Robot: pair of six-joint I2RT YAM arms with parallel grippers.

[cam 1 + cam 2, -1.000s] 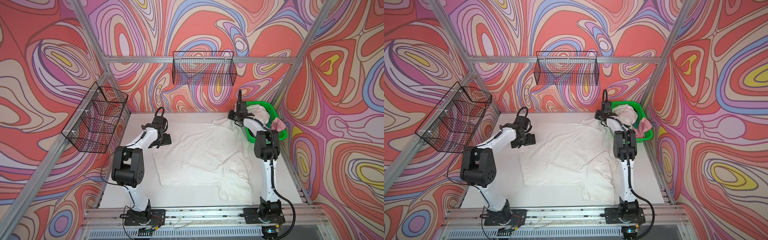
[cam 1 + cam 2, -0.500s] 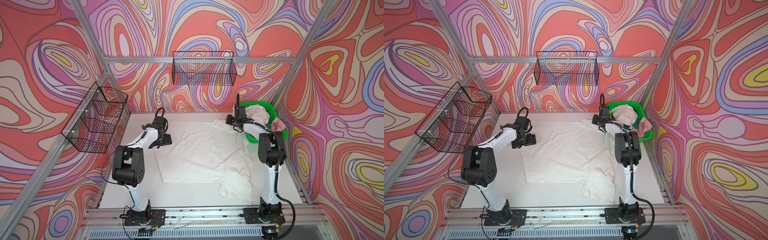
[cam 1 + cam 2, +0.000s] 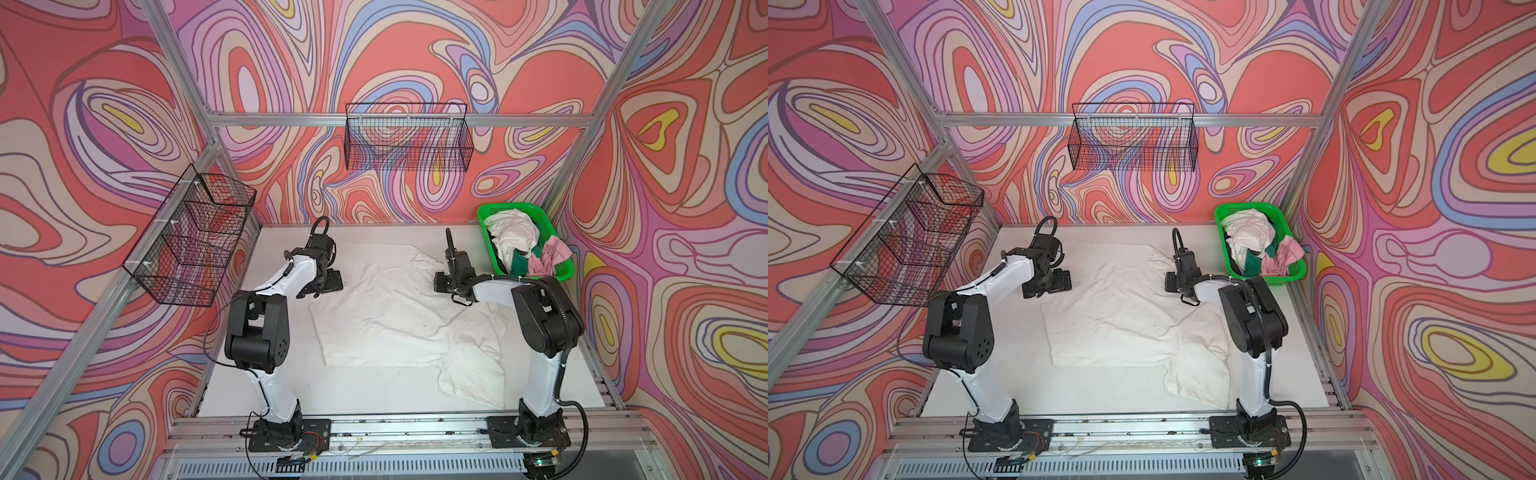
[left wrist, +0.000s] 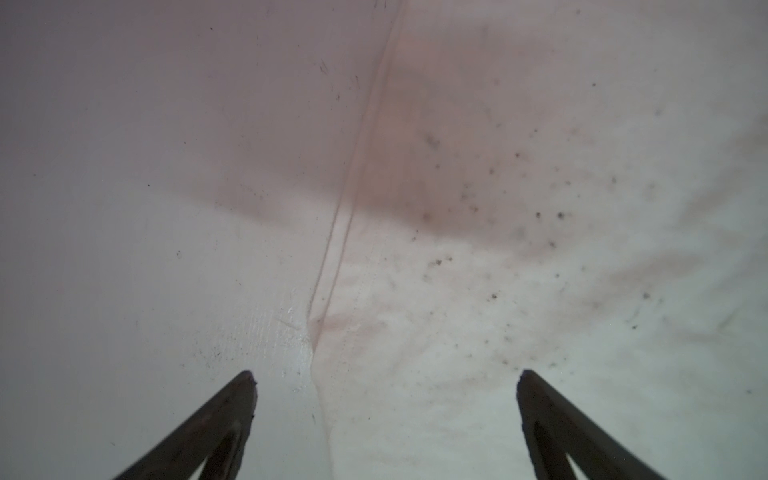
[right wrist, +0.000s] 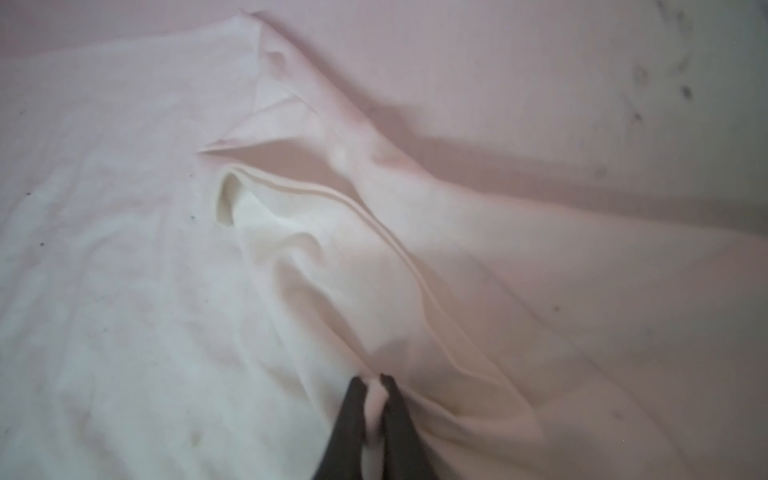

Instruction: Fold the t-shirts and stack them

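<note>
Between the two pincers, flat on the white tabletop (image 3: 374, 395), lies a large white cloth t-shirt (image 3: 395, 316) (image 3: 1121, 316) flecked with small black specks. Its long axis runs from pincer to pincer. The stitched hem points at the left pincer (image 3: 330, 282) and the ribbed neck opening at the right pincer (image 3: 441, 282). One short sleeve (image 3: 471, 382) juts off that axis toward the arm bases, on the right pincer's side. The cloth is rumpled near the right pincer and smoother toward the left one.

Left pincer (image 4: 384, 376): jaws wide apart, low over the hem, holding nothing. The hem edge passes between the dark fingers (image 4: 224, 415), with bare tabletop by one and cloth by the other.

Right pincer (image 5: 374, 380): tips nearly together, a sliver of white cloth in the slit. A raised fold leads from the neck rib to them. Pinched or merely touched, cannot tell.

Outward of the right pincer stands a bright green plastic mesh basket (image 3: 513, 206) heaped with a crumpled white shirt (image 3: 511, 232), a dark green shirt (image 3: 519, 264) and a pale pink shirt (image 3: 548, 255).
</note>
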